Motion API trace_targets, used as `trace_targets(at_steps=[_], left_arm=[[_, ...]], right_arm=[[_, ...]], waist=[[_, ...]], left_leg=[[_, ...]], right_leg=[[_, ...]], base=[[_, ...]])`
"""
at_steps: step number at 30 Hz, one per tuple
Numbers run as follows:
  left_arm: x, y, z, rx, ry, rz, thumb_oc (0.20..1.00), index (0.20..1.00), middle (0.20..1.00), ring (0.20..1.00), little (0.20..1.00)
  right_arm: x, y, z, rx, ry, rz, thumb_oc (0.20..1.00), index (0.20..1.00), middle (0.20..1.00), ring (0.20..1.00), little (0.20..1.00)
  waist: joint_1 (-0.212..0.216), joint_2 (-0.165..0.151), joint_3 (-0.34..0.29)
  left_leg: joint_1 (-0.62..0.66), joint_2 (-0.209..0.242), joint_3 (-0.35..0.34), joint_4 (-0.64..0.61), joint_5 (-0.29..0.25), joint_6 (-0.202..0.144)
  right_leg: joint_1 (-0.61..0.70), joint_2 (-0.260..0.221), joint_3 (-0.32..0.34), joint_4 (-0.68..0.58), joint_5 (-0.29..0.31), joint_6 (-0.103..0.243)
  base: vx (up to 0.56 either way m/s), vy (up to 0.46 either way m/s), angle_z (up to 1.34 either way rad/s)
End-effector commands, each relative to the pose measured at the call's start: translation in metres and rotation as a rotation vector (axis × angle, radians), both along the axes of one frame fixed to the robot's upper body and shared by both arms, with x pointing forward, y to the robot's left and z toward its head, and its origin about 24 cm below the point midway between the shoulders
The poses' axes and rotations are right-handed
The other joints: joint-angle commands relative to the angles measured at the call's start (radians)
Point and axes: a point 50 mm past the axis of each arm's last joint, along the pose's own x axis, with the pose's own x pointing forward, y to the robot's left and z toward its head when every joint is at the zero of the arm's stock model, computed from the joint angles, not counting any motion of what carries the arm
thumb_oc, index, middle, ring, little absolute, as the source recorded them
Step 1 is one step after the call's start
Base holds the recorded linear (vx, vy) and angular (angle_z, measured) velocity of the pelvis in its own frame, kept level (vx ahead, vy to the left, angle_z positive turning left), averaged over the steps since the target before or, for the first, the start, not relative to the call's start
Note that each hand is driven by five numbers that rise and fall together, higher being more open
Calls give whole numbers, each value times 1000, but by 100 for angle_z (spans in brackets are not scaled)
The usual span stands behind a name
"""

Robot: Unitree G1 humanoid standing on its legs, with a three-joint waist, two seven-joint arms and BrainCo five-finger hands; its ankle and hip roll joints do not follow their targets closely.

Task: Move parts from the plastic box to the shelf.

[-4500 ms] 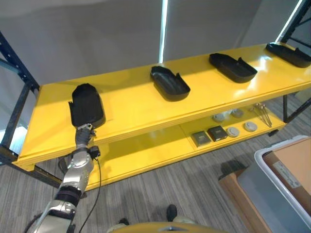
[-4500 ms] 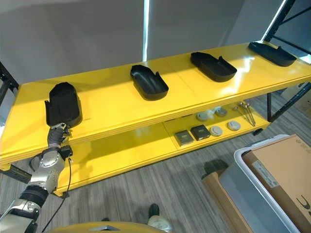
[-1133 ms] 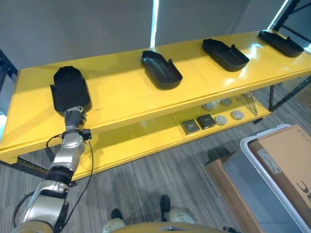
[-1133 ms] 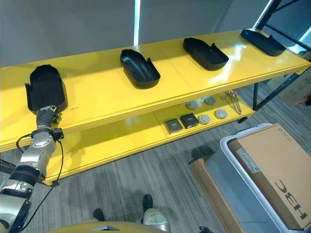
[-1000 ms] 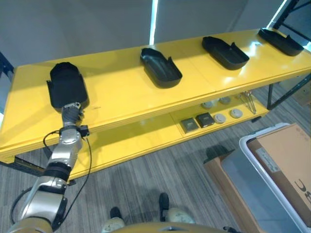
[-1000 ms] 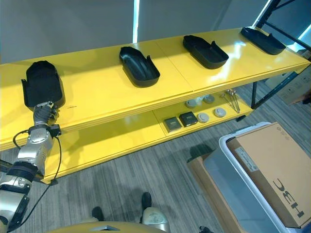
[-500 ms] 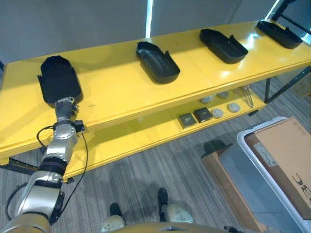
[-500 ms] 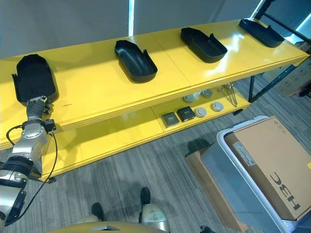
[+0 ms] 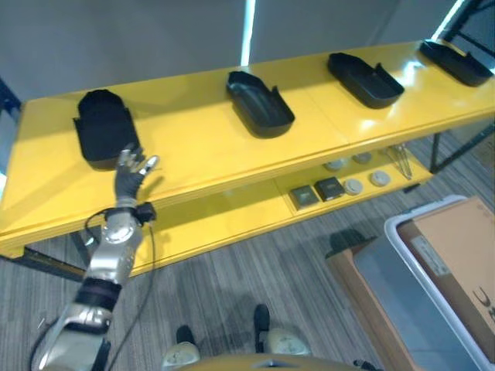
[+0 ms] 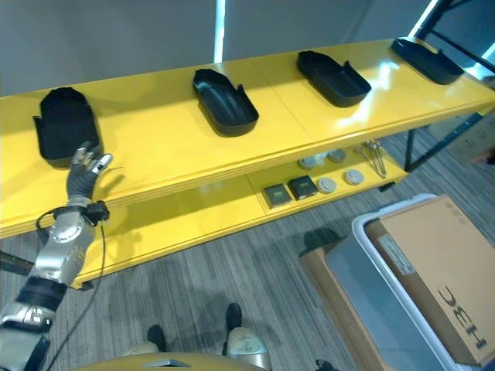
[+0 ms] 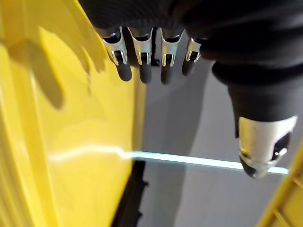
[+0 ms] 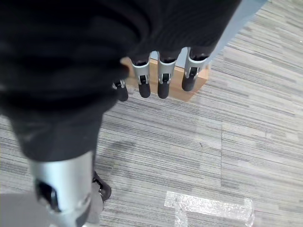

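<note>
In the left eye view, the left hand (image 9: 131, 175) is raised in front of the top board of the yellow shelf (image 9: 209, 151), its fingers (image 9: 123, 159) spread wide and straight, holding nothing. It sits just in front of the leftmost black part (image 9: 102, 137), which lies flat on the top board, and from this angle I cannot tell for sure whether the fingertips touch the part or the board. Three more black parts lie along the same board: a second (image 9: 260, 114) near the middle, a third (image 9: 364, 79) further right and a fourth (image 9: 455, 62) at the far right end. Small items (image 9: 332, 188) lie on the lower board. At the lower right, a plastic box (image 9: 430, 283) stands on the floor with a cardboard box (image 9: 462, 252) in it.

The right eye view shows the same layout, with the open left hand just in front of the leftmost part.

In the left wrist view, the left hand's fingers (image 11: 144, 59) hang straight and apart above the yellow board, with the thumb (image 11: 262, 144) set well away from them; nothing lies between them.

In the right wrist view, the right hand (image 12: 94, 71) hangs over the grey floor (image 12: 227, 142), its fingers (image 12: 163, 75) straight, relaxed and empty.
</note>
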Motion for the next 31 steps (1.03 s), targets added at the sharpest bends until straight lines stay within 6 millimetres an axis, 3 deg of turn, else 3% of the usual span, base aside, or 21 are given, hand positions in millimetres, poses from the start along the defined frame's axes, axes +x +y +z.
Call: trace_targets(at_steps=[1, 4, 8, 12, 17, 19, 22, 24, 28, 31], left_arm=[[4, 2, 3, 38, -15, -43, 1000, 1000, 1000, 1000, 1000], [-13, 3, -16, 87, 72, -141, 1000, 1000, 1000, 1000, 1000], [-36, 0, -48, -68, 220, -300, 1000, 1000, 1000, 1000, 1000], [-61, 1, -84, -141, 388, -327, 1000, 1000, 1000, 1000, 1000], [-109, 21, -146, -177, 666, -185, 1000, 1000, 1000, 1000, 1000], [-142, 35, -180, -154, 837, -77, 1000, 1000, 1000, 1000, 1000], [-169, 43, -204, -116, 964, 0, 1000, 1000, 1000, 1000, 1000], [-205, 51, -231, -97, 1125, 119, 1000, 1000, 1000, 1000, 1000], [-228, 55, -247, -93, 1276, 226, 1000, 1000, 1000, 1000, 1000], [-226, 48, -251, -123, 1282, 230, 1000, 1000, 1000, 1000, 1000]], right_arm=[[-10, -11, 2, -50, 38, -12, 1000, 1000, 1000, 1000, 1000], [-5, -10, 2, -48, 31, -48, 1000, 1000, 1000, 1000, 1000], [-4, -11, 2, -49, 33, -87, 1000, 1000, 1000, 1000, 1000], [-4, -10, 1, -45, 41, -107, 1000, 1000, 1000, 1000, 1000], [-6, -9, -1, -30, 54, -133, 1000, 1000, 1000, 1000, 1000], [-7, -8, -2, -17, 74, -130, 1000, 1000, 1000, 1000, 1000], [-6, -8, -2, -12, 87, -137, 1000, 1000, 1000, 1000, 1000], [-5, -6, -4, -9, 96, -138, 1000, 1000, 1000, 1000, 1000], [-3, -3, -5, -11, 110, -130, 1000, 1000, 1000, 1000, 1000], [-3, -1, -6, -10, 114, -122, 1000, 1000, 1000, 1000, 1000]], waist=[[24, 13, -57], [48, 26, -67], [80, 40, -75], [100, 46, -75], [129, 46, -85], [141, 43, -86], [148, 41, -90], [150, 37, -98], [143, 30, -112], [133, 26, -120]], left_leg=[[-64, -10, -29, 79, -102, 36], [-50, -13, -33, 61, -97, 36], [-38, -20, -44, 45, -93, 38], [-29, -25, -51, 44, -94, 39], [-29, -35, -66, 32, -88, 40], [-27, -38, -73, 25, -84, 40], [-27, -41, -78, 19, -80, 41], [-27, -45, -83, 13, -77, 41], [-27, -47, -89, 5, -74, 42], [-22, -46, -86, -3, -76, 41]], right_leg=[[35, -65, -12, 33, -121, 69], [49, -70, -30, 29, -119, 68], [66, -77, -53, 21, -113, 68], [79, -83, -70, 16, -107, 70], [82, -89, -85, 4, -94, 73], [82, -89, -90, 2, -90, 75], [79, -90, -91, 2, -90, 75], [75, -90, -87, 2, -89, 75], [67, -89, -75, 2, -90, 75], [63, -88, -65, 2, -91, 75]], base=[[-52, -7, 5], [-89, -11, 16], [-97, -8, 13], [-78, -18, 19], [-72, -26, 10], [-72, -33, 16], [-48, -17, 7], [-37, -16, 6], [-14, -6, 5], [-8, -1, 3]])
